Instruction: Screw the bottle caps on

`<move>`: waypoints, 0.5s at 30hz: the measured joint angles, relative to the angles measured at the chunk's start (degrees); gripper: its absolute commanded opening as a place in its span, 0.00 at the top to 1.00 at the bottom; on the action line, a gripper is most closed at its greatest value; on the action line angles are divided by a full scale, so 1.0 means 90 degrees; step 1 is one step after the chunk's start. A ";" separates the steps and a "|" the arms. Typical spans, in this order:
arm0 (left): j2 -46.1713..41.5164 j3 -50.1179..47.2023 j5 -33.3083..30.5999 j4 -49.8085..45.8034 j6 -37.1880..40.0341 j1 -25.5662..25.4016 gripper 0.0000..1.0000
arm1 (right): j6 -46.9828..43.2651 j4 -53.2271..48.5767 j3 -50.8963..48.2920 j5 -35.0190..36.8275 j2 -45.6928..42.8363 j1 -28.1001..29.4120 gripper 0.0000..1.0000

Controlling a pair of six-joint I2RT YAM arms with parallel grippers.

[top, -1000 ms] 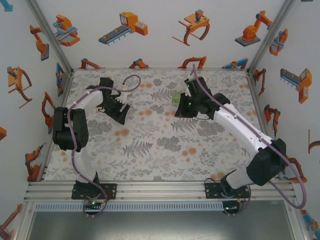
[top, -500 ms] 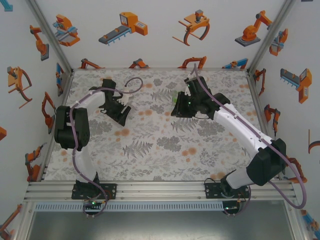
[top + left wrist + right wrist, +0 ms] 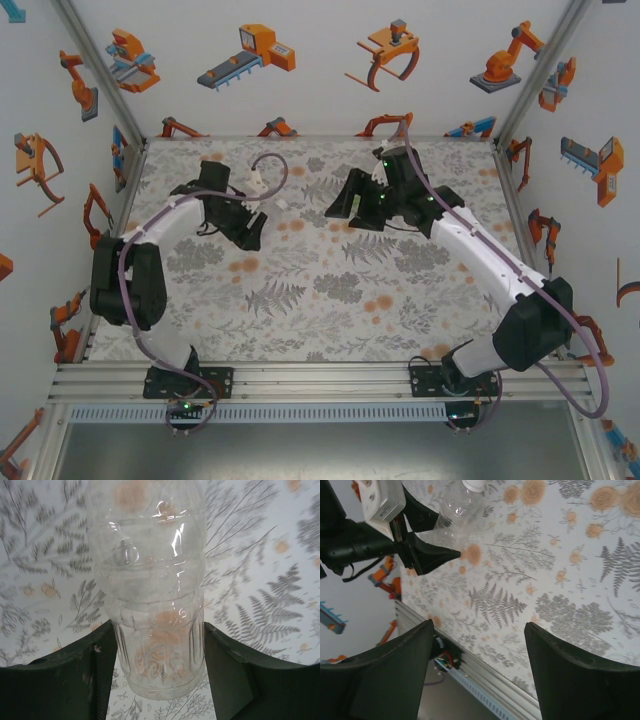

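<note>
clear bottle [image 3: 150, 605] with a white cap [image 3: 471, 485] sits clamped between the left fingers [image 3: 70, 680]; right fingers [image 3: 580, 675] spread wide, empty.

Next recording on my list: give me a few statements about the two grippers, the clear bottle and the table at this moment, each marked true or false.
1. The left gripper grips a clear ribbed plastic bottle between its fingers. True.
2. The right gripper is clamped on a green cap. False: its jaws stand wide apart with nothing between them.
3. In the right wrist view, a white round plastic cap sits on the neck of the clear bottle. True.
4. The table cover is plain blue. False: it is pale, printed with grey fern leaves and orange flowers.
</note>
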 measured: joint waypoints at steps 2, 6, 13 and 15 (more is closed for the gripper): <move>-0.0311 -0.0029 0.0257 0.0189 -0.0017 -0.0141 0.63 | 0.0182 0.0180 -0.0051 -0.0189 0.0000 -0.0010 0.27; -0.0729 -0.0053 0.0707 0.0427 -0.0087 -0.0498 0.63 | 0.0544 0.0619 -0.0095 -0.0568 0.0061 -0.0019 0.26; -0.0971 -0.0051 0.1277 0.0576 -0.0248 -0.1110 0.63 | 0.0996 0.1285 -0.0095 -0.1027 0.0474 -0.0032 0.26; -0.1010 -0.0044 0.1445 0.0646 -0.0318 -0.1212 0.63 | 0.1107 0.1399 -0.0095 -0.1107 0.0590 -0.0036 0.26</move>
